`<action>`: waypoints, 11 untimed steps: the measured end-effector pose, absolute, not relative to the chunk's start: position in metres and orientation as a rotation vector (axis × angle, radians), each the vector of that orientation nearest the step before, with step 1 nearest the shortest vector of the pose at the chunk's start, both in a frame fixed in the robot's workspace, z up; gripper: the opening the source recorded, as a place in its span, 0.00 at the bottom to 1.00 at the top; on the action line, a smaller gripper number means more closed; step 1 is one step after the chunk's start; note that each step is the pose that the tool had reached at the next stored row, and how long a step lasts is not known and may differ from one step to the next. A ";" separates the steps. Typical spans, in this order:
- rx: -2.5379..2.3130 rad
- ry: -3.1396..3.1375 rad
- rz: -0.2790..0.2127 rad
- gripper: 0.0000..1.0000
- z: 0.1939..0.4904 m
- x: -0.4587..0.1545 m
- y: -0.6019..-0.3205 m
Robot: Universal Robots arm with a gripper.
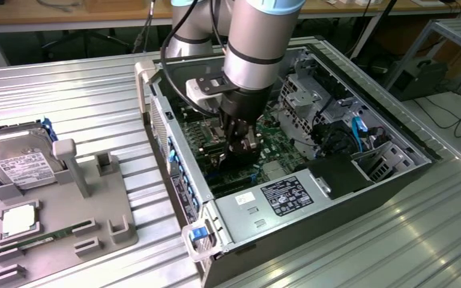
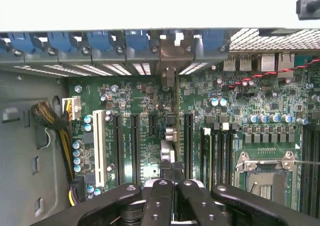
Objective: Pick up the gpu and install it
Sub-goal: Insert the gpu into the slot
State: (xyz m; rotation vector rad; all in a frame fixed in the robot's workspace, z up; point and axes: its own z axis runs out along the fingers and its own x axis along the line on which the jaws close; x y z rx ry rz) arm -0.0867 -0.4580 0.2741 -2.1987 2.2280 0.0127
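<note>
Exterior view: an open computer case (image 1: 359, 198) lies on its side on a ribbed metal worktop (image 1: 78, 96), and the robot arm (image 1: 259, 54) reaches down into it. The end effector (image 1: 242, 157) is low over the green motherboard (image 1: 283, 147), its fingers pressed together on the top edge of the gpu (image 1: 232, 169), which stands on edge among the expansion slots. Also inside the case are a silver power supply with a black label (image 1: 283, 198), a drive cage (image 1: 314, 90) and blue cables (image 1: 357, 129). On the exterior view's left, a grey parts holder (image 1: 62, 204) sits on the worktop; one of its compartments holds a hard drive (image 1: 18, 162) leaning upright, another a square silver chip (image 1: 21, 219), and a narrow slot holds a green memory stick (image 1: 42, 239). In the wrist view the black fingers (image 2: 160, 201) are closed around the thin card, seen edge-on (image 2: 176, 121), running toward the row of blue slot latches (image 2: 100, 41) at the case's back wall. The card lines up with a dark slot (image 2: 187, 141) on the motherboard; whether it is fully seated I cannot tell. A white slot (image 2: 100, 141), an empty processor socket (image 2: 265, 173) and a bundle of yellow and black wires (image 2: 52, 118) also show on or beside the board.
</note>
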 end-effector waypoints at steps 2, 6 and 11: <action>-2.199 2.228 0.013 0.11 0.278 -0.087 -0.458; -2.200 2.227 0.013 0.11 0.283 -0.087 -0.458; -2.261 2.166 0.013 0.11 0.283 -0.089 -0.457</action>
